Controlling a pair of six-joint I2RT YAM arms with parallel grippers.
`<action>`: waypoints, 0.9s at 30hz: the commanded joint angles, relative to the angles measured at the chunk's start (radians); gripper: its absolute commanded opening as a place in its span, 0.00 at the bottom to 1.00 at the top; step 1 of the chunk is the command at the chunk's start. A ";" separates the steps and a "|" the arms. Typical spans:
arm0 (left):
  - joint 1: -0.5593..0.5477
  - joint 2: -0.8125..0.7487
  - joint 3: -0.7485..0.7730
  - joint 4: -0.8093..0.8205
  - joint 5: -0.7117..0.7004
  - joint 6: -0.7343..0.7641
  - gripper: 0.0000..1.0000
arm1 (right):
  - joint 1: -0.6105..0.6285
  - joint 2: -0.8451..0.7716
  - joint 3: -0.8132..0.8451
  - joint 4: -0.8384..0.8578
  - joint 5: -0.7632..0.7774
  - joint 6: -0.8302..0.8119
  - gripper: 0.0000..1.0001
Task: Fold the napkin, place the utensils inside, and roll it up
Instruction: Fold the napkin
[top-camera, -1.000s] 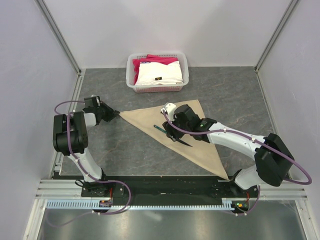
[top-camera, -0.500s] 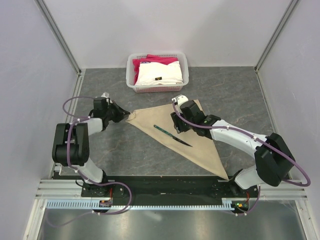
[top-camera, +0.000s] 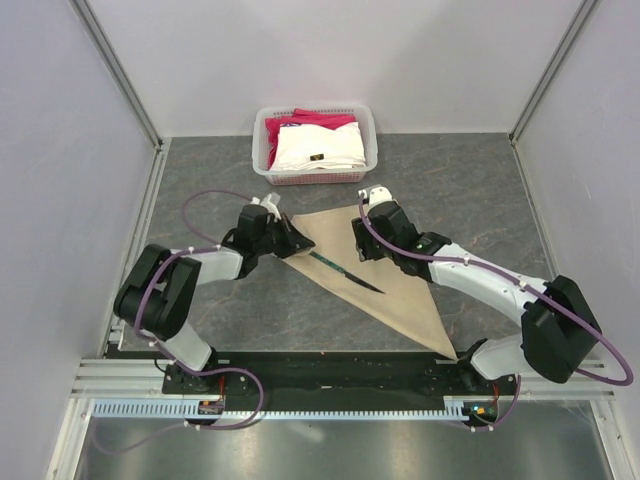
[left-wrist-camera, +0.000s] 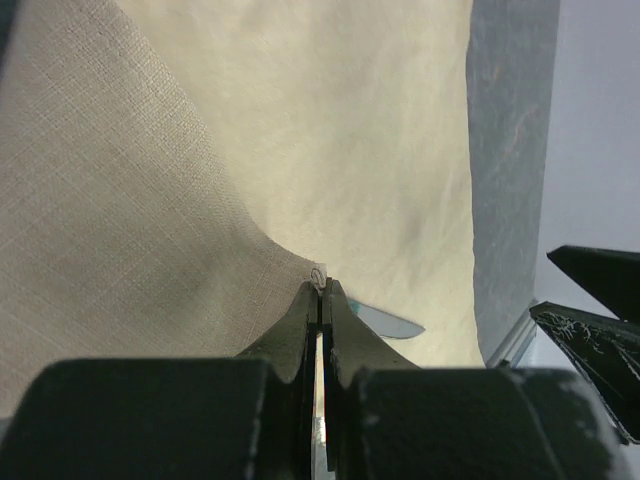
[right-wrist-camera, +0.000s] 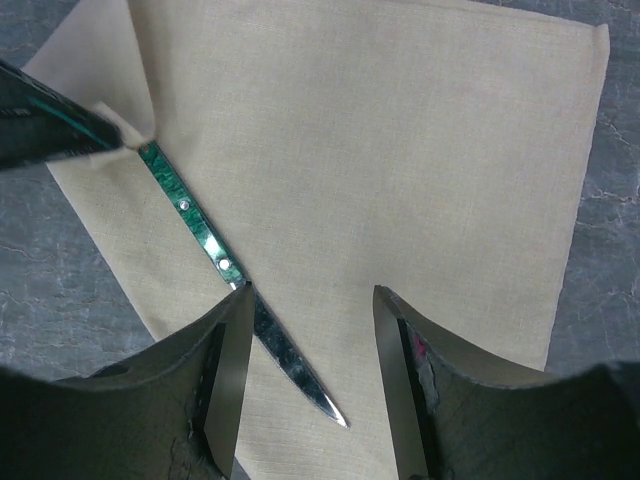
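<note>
The tan napkin lies folded in a triangle on the grey table. My left gripper is shut on its left corner and holds that corner lifted over the cloth, close to the knife's handle end. The knife, with a teal-green handle and a dark blade, rests on the napkin. My right gripper hovers open above the blade, holding nothing. In the left wrist view the pinched corner sits at the fingertips, with the knife's blade tip just beyond.
A white basket stands at the back with a white folded cloth and a pink-red one in it. Metal frame rails run along both sides, and the arm bases sit at the near edge.
My left gripper has travelled right, dragging the napkin's left corner over the cloth up to the knife. The right gripper has drawn back off the knife toward the rear right.
</note>
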 joint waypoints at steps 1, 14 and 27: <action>-0.092 0.052 0.014 0.125 -0.014 -0.087 0.02 | -0.004 -0.057 -0.018 0.025 0.039 0.033 0.59; -0.301 0.203 0.129 0.215 -0.043 -0.181 0.02 | -0.003 -0.125 -0.067 0.007 0.052 0.051 0.60; -0.407 0.279 0.197 0.225 -0.035 -0.201 0.02 | -0.003 -0.117 -0.070 0.002 0.054 0.048 0.60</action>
